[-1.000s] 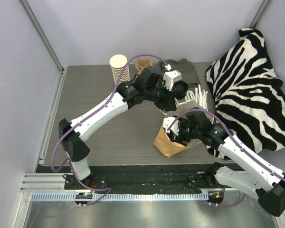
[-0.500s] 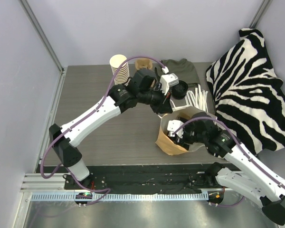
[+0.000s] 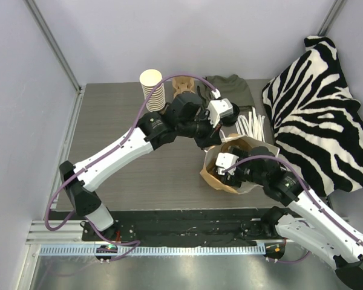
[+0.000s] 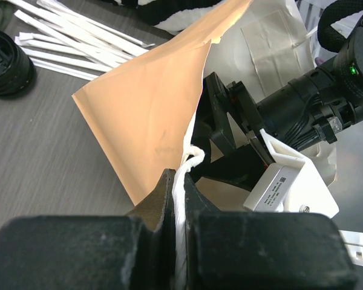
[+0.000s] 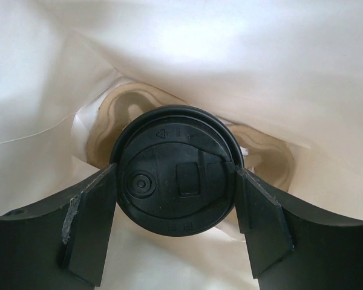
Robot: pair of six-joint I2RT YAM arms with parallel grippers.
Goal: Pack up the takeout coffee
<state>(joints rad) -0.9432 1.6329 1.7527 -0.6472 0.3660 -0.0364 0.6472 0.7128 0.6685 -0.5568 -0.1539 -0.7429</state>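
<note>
A brown paper bag (image 3: pixel 213 179) stands open near the table's front, its outer wall (image 4: pixel 151 115) filling the left wrist view. My left gripper (image 4: pixel 178 181) is shut on the bag's white handle (image 4: pixel 181 193) at the bag's upper rim. Inside the bag is the takeout coffee (image 5: pixel 169 151), seen from above as a black lid over the pale bag lining (image 5: pixel 199 60). My right gripper (image 5: pixel 175 181) reaches into the bag mouth, and its fingers (image 5: pixel 91 211) press on both sides of the lid. The cup's brown body is hidden under the lid.
A tall stack of lidless cups (image 3: pixel 152 87) and a light brown object (image 3: pixel 183 83) stand at the back. A dark green cloth (image 3: pixel 233 87), wrapped straws (image 3: pixel 251 124) and loose black lids (image 4: pixel 6 63) lie beyond the bag. A zebra-print cloth (image 3: pixel 320 103) covers the right side.
My left gripper rose a little at the bag's rim and shut on the handle. The bag mouth stands wider, and my right gripper sits higher inside with the cup.
</note>
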